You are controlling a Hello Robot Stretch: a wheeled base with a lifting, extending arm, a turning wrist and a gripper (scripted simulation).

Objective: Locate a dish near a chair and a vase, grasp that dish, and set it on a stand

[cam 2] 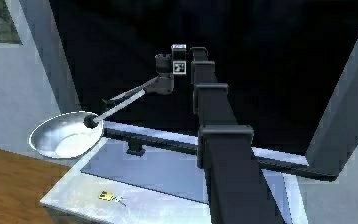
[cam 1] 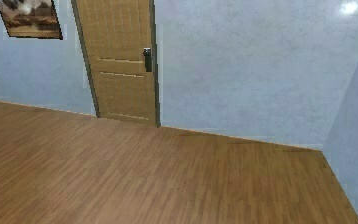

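Jaws first: can't tell from these shots whether they're spread or pressed together, since the two thin fingers [cam 2: 127, 98] look the same either way. What I can say is that the shiny metal dish [cam 2: 62, 137] hangs right at the finger tips. It's tipped so you see into its bowl, and as far as I can make out it's clear of any surface, so I'd call it held.

The relation that matters: the dish sits out toward the arm side view's left and a bit lower than the jaws. The pale counter [cam 2: 167, 172] lies below and to the right of the dish, under the dark arm [cam 2: 227, 150]. Whether that counter is the stand, I honestly can't tell. If it is, my guess is the dish needs to come rightward over it and then down.

Stuff in the way: a dark rail with a little bracket [cam 2: 137, 148] runs along the counter's far edge, just beside the dish. A small yellow thing [cam 2: 109, 196] lies near the counter's front corner.

Looking ahead there's a wooden door [cam 1: 117, 60], a framed picture [cam 1: 32, 18], a blue wall [cam 1: 247, 70] and wood floor [cam 1: 137, 170].
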